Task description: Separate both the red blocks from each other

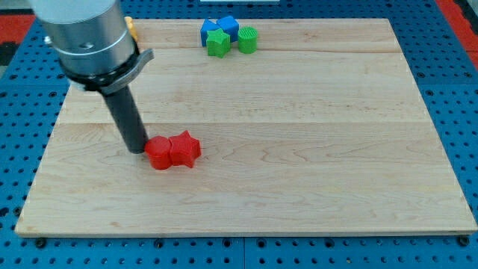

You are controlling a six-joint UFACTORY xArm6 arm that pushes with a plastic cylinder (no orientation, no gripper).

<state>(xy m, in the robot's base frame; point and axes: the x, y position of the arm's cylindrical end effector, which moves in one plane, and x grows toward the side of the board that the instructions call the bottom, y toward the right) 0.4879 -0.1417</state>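
Two red blocks touch each other left of the board's middle: a round red block [158, 153] on the left and a red star-shaped block [185, 149] on its right. My tip [137, 150] rests on the board right at the left side of the round red block, touching it or nearly so. The dark rod rises from the tip up to the grey arm body at the view's top left.
At the view's top, a cluster holds two blue blocks [210, 29] [228, 25], a green star-shaped block [218, 43] and a round green block [248, 39]. A yellow block [131, 27] peeks out behind the arm. The wooden board [314, 149] lies on a blue pegboard.
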